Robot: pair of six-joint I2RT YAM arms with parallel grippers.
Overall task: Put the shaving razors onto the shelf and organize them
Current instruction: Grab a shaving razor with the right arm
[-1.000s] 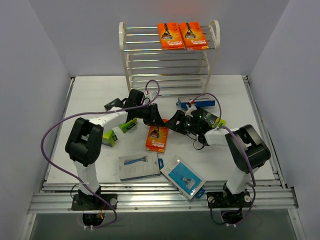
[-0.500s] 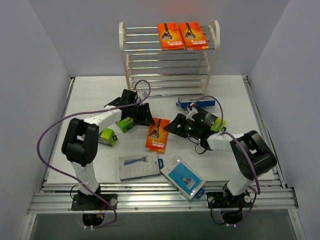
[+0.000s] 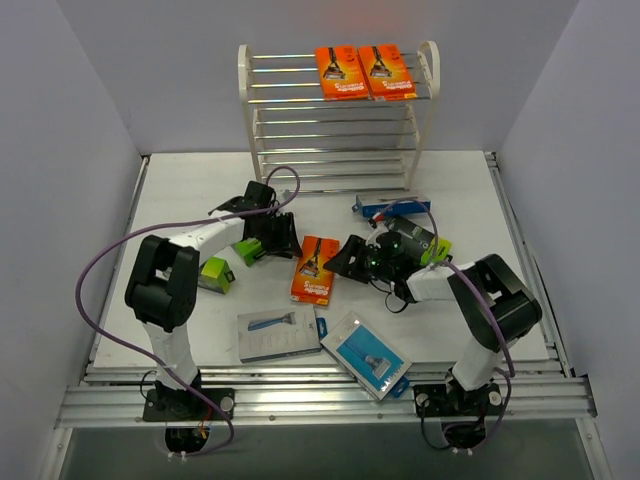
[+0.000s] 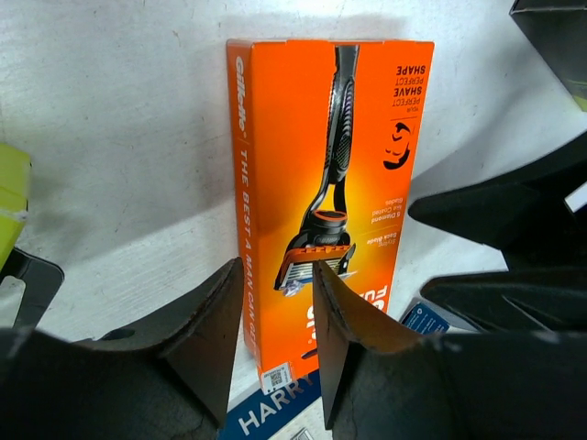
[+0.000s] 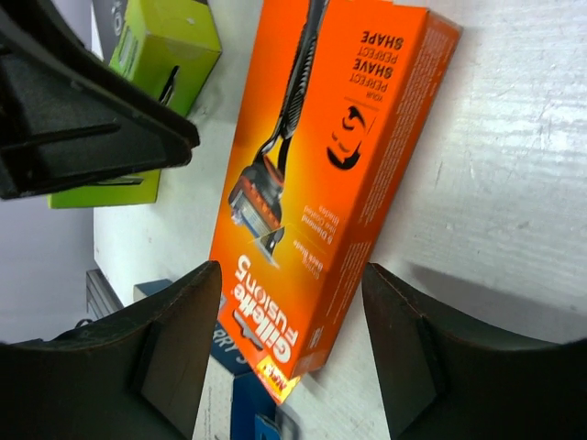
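One of the shaving razors, an orange pack (image 3: 314, 268) (image 4: 321, 165) (image 5: 321, 174), lies flat on the table between both arms. My left gripper (image 3: 287, 240) (image 4: 275, 316) hovers at its far-left end, jaws a narrow gap apart with nothing gripped. My right gripper (image 3: 343, 258) (image 5: 293, 353) faces the pack's right side, open wide, its fingers clear of the pack. Two orange packs (image 3: 365, 71) lie on the top tier of the shelf (image 3: 258, 120). A lime-green box (image 3: 252, 250) (image 5: 156, 55) sits under the left wrist.
Another green box (image 3: 213, 273) lies left; a third (image 3: 432, 246) is behind the right wrist. A blue pack (image 3: 395, 207) lies before the shelf. Two grey-blue flat packs (image 3: 280, 332) (image 3: 366, 352) lie near the front edge.
The left gripper went from shut to slightly open and drew back to the left. The right gripper moved slightly toward the front. The orange pack on the table stayed where it was.
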